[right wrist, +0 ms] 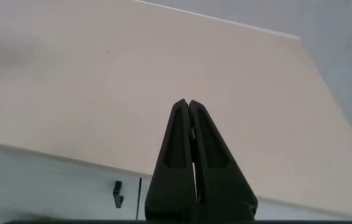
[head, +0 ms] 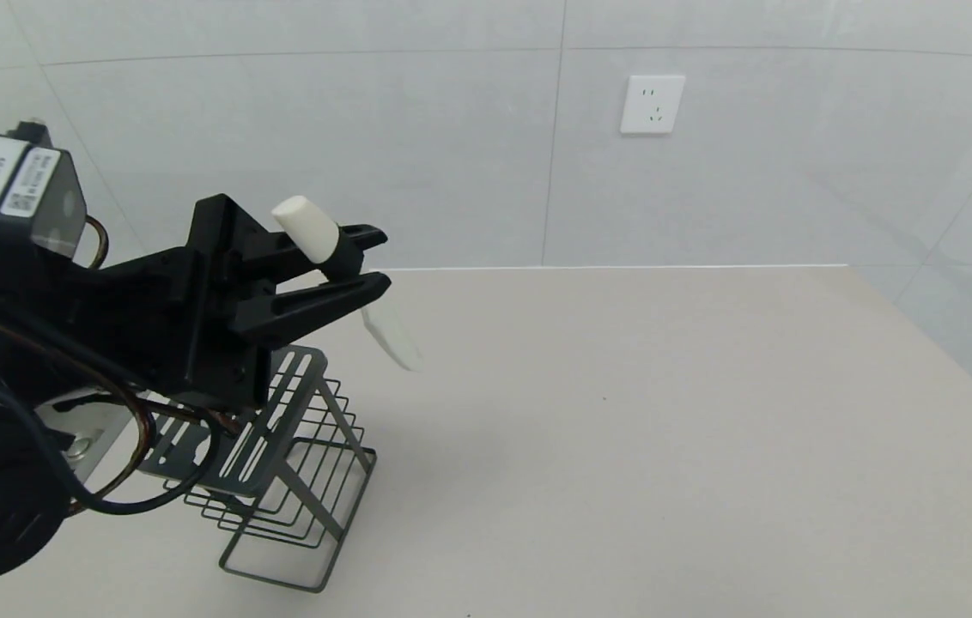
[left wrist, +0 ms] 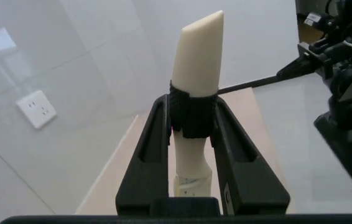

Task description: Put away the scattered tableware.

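The left gripper (head: 366,259) is pinching a white utensil (head: 306,223) in mid-air just above the wire rack (head: 314,515), not yet stowing it, while the right gripper (right wrist: 189,115) is hanging pressed together by the table (head: 666,429)

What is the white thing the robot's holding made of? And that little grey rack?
The white utensil in the left gripper looks like plastic or maybe ceramic: smooth, matte, evenly cream-white, no shine to tell which. The rack looks like metal with a dull grey coating: thin stiff wires and a slotted flat plate.
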You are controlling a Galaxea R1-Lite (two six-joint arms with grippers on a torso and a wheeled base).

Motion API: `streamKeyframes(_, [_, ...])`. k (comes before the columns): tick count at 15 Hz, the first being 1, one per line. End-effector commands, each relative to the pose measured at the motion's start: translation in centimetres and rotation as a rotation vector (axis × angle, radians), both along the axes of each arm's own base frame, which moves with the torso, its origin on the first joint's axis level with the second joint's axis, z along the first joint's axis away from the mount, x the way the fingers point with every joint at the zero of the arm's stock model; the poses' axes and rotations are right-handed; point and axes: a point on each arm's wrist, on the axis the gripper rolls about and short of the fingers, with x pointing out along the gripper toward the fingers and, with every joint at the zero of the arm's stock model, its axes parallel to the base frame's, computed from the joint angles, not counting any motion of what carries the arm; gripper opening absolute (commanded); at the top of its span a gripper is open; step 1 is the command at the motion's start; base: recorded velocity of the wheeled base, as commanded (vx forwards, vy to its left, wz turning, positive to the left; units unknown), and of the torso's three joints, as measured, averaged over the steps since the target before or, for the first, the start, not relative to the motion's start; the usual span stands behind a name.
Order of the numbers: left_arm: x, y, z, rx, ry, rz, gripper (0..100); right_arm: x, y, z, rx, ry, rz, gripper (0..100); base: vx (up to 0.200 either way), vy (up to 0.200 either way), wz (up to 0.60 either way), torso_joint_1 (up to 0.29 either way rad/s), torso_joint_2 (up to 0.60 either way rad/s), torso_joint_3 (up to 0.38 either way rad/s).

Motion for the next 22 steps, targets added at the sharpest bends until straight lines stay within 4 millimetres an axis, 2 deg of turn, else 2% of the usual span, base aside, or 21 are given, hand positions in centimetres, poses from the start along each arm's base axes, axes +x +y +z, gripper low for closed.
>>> streamKeyframes(1, [0.1,0.1,0.6,-0.008,-0.019,0.001,0,-0.1,-0.2,-0.2,0.062,0.003,-0.087,0,0.000,0.000,0.00,0.000,0.00,0.000])
streamKeyframes(2, [0.1,0.0,0.6,-0.008,-0.019,-0.001,0,-0.1,-0.3,-0.7,0.076,0.057,-0.153,0,0.000,0.000,0.00,0.000,0.00,0.000])
streamKeyframes(5, [-0.1,0.5,1.0,-0.018,-0.033,0.021,0,-0.1,-0.3,-0.6,0.075,0.049,-0.159,0,0.000,0.000,0.00,0.000,0.00,0.000])
streamKeyframes(9, [-2.5,2.2,3.0,-0.051,-0.021,0.094,0,-0.1,-0.3,-0.6,0.077,0.049,-0.159,0,0.000,0.000,0.00,0.000,0.00,0.000])
streamKeyframes(10, [-4.1,3.1,3.6,-0.046,0.001,0.118,0,-0.1,-0.3,-0.6,0.077,0.049,-0.157,0,0.000,0.000,0.00,0.000,0.00,0.000])
streamKeyframes(13, [-5.7,5.4,3.5,-0.021,0.053,0.216,0,-0.1,-0.3,-0.6,0.075,0.049,-0.159,0,0.000,0.000,0.00,0.000,0.00,0.000])
streamKeyframes(16, [-5.0,8.5,3.1,0.053,0.058,0.290,0,-0.1,-0.3,-0.7,0.075,0.050,-0.159,0,0.000,0.000,0.00,0.000,0.00,0.000])
streamKeyframes(17, [-4.8,9.0,2.8,0.095,0.059,0.253,0,-0.1,-0.3,-0.7,0.075,0.050,-0.159,0,0.000,0.000,0.00,0.000,0.00,0.000])
streamKeyframes(20, [-4.4,8.6,2.7,0.117,0.063,0.195,0,-0.2,-0.3,-0.7,0.075,0.049,-0.159,0,0.000,0.000,0.00,0.000,0.00,0.000])
streamKeyframes(22, [-2.4,8.6,2.6,0.140,0.057,0.157,0,-0.2,-0.3,-0.7,0.075,0.049,-0.159,0,0.000,0.000,0.00,0.000,0.00,0.000])
